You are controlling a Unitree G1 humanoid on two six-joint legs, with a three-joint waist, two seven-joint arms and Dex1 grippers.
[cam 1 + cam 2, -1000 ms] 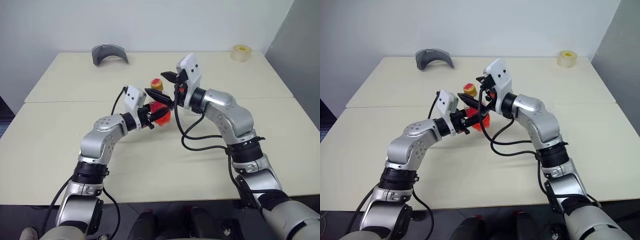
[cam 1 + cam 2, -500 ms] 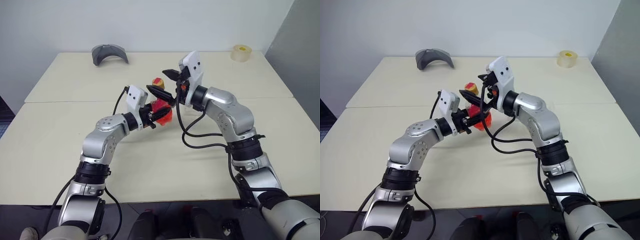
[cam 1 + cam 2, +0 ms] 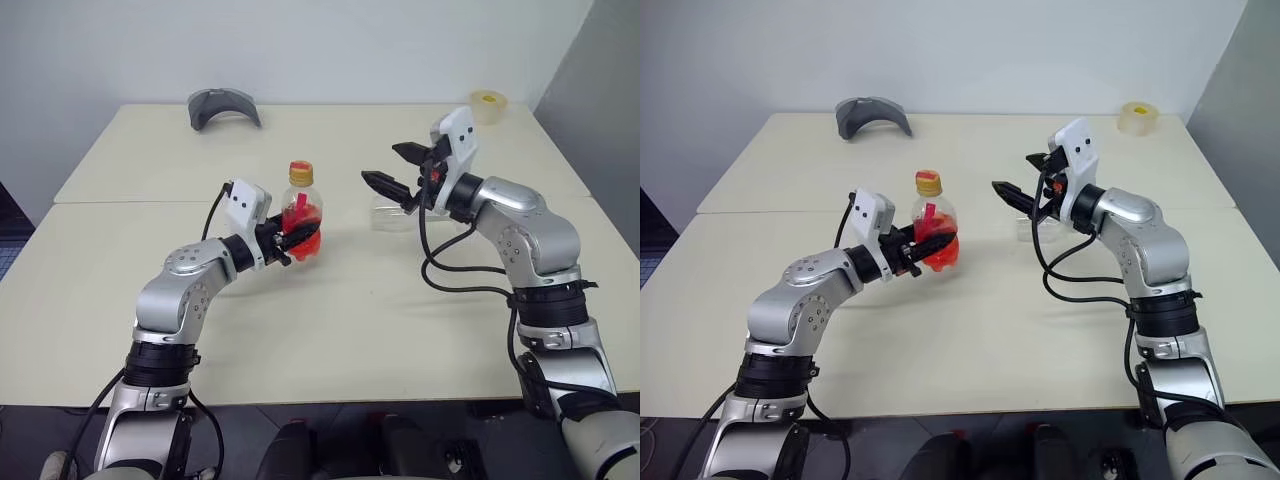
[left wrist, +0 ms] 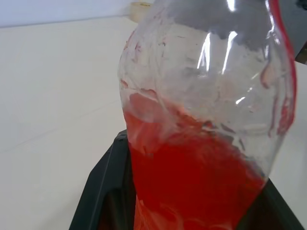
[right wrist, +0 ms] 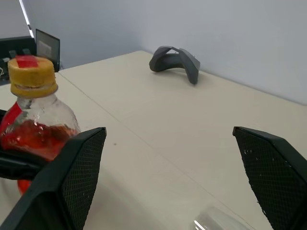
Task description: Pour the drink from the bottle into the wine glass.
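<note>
Left tool [image 3: 285, 243]: your left tool is clamped on the belly of the bottle [image 3: 300, 215], holding it upright near the middle of the worktop [image 3: 330, 330].
Bottle: the yellow cap [image 3: 300, 173] is on, and the red drink [image 4: 192, 177] fills roughly the lower half.
Right tool [image 3: 393, 170]: its jaws stand wide with nothing between them, raised at about 3 o'clock from the bottle and well apart from it.
Wine glass [image 3: 392, 212]: you have it just below and behind the right tool; much of it is hidden by the tool, so I cannot tell how it stands.
Clutter: a grey curved piece [image 3: 224, 105] sits at 11 o'clock and a tape roll [image 3: 487, 103] at 1 o'clock, both far off.
Risk one: nothing pours until the cap comes off; tipping now gives you no flow.
Risk two: the plastic is soft, so a hard squeeze after uncapping could spurt drink onto the worktop.
Risk three: your right arm hangs close over the glass; a low sweep could knock it.
</note>
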